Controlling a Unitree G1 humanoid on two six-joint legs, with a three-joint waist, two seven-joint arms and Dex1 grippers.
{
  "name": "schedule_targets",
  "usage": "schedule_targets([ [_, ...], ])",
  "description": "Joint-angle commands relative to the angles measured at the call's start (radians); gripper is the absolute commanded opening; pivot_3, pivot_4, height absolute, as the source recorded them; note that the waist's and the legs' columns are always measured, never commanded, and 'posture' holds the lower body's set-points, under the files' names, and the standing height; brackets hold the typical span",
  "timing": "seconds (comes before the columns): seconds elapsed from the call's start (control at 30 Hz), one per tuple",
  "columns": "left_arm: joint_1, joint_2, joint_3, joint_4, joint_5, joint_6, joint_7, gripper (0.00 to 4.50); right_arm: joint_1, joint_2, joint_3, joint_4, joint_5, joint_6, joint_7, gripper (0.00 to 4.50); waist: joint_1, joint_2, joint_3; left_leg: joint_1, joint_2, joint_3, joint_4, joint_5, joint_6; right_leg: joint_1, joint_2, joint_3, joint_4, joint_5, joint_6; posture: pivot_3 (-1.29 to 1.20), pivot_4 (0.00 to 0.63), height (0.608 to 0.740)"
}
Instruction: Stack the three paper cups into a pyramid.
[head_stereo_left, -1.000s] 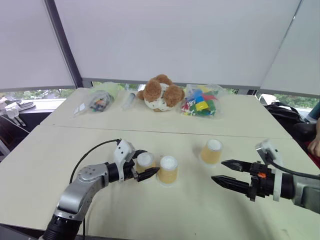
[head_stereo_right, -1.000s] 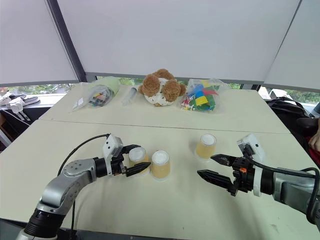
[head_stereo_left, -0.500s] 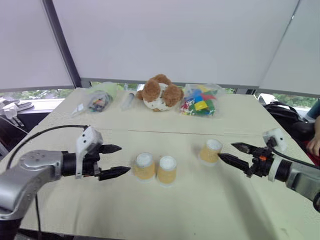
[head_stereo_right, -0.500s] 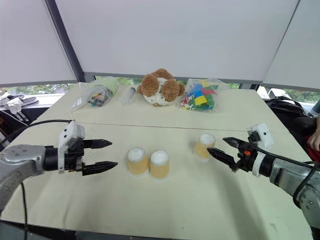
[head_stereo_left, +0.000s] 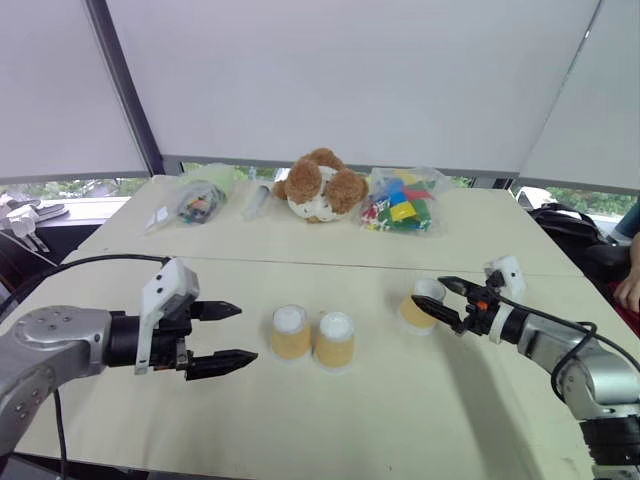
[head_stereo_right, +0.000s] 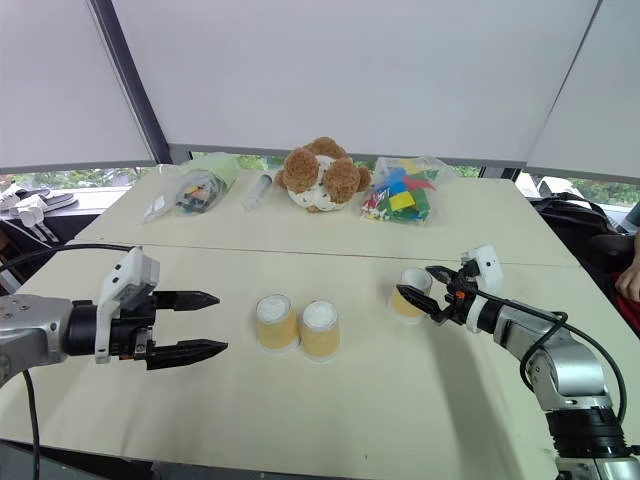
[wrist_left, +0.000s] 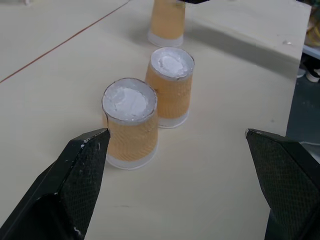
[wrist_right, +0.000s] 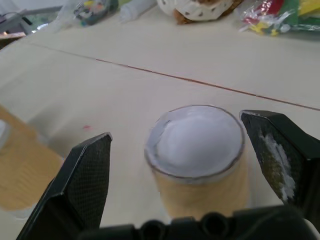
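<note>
Three paper cups stand upside down on the table, tan sides with white bases up. Two of them, the left cup (head_stereo_left: 290, 333) and the middle cup (head_stereo_left: 335, 340), stand close side by side. The third cup (head_stereo_left: 420, 305) stands alone to the right. My left gripper (head_stereo_left: 248, 332) is open and empty, a short way left of the pair, pointing at them. The left wrist view has the near cup (wrist_left: 131, 122) ahead of its fingers. My right gripper (head_stereo_left: 428, 293) is open, one finger on each side of the third cup (wrist_right: 197, 155), with a gap showing on both sides.
At the back of the table lie a brown teddy bear (head_stereo_left: 320, 187), a bag of coloured blocks (head_stereo_left: 403, 212), a clear bag (head_stereo_left: 195, 200) and a small bottle (head_stereo_left: 257, 200). A person's hand (head_stereo_left: 630, 290) shows at the right edge.
My left gripper drew back from the left cup to the left and up. My right gripper moved forward until its open fingers straddled the third cup.
</note>
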Motion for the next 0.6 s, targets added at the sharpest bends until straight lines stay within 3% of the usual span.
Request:
schedule_targets([
  [0.03, 0.006, 0.0, 0.032, -0.038, -0.028, -0.006, 0.02, 4.45, -0.034, 0.013, -0.03, -0.002, 0.013, -0.02, 0.027, 4.5, 0.0, 0.0, 0.0, 0.0, 0.0, 0.0, 0.0, 0.0, 0.0, 0.0, 0.0, 0.0, 0.0, 0.0, 0.0, 0.0, 0.15, 0.74],
  [0.6, 0.013, -0.004, -0.014, 0.001, 0.019, -0.096, 0.01, 4.45, -0.049, 0.03, -0.021, 0.092, -0.057, -0.047, 0.06, 4.5, 0.0, 0.0, 0.0, 0.0, 0.0, 0.0, 0.0, 0.0, 0.0, 0.0, 0.0, 0.0, 0.0, 0.0, 0.0, 0.0, 0.15, 0.74],
])
